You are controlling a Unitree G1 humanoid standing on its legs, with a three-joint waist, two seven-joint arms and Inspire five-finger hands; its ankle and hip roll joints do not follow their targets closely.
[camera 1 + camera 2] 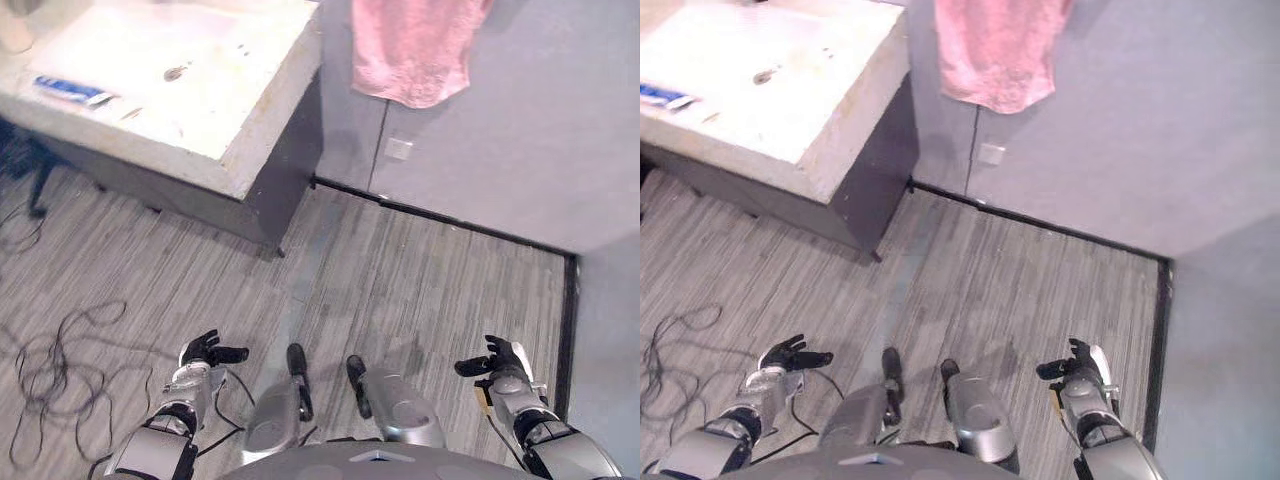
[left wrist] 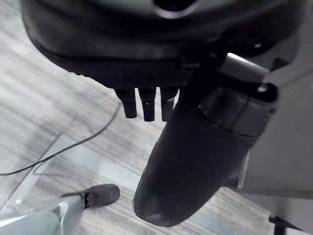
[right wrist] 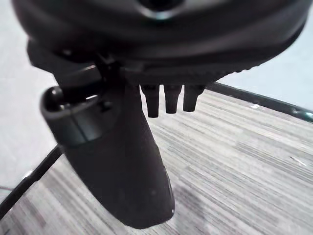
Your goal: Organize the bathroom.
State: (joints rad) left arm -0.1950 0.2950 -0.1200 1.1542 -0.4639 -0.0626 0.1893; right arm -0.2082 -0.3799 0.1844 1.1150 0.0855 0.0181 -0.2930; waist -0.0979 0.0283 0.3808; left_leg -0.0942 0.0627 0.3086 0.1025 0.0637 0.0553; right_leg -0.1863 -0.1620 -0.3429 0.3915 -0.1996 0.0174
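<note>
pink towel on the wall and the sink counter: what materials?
Pink towel: soft terry-like cloth, fuzzy matte surface, hanging in limp folds. Sink counter: looks like pale stone or composite, matte speckled top with a thick solid edge; exact material unclear.

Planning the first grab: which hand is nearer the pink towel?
Right hand, roughly below the pink towel on the wall; left hand hangs farther off, below the sink.

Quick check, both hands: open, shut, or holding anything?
Left robot hand: open, fingers straight, holding nothing, low over the floor.
Right robot hand: open, fingers straight, holding nothing.
</note>
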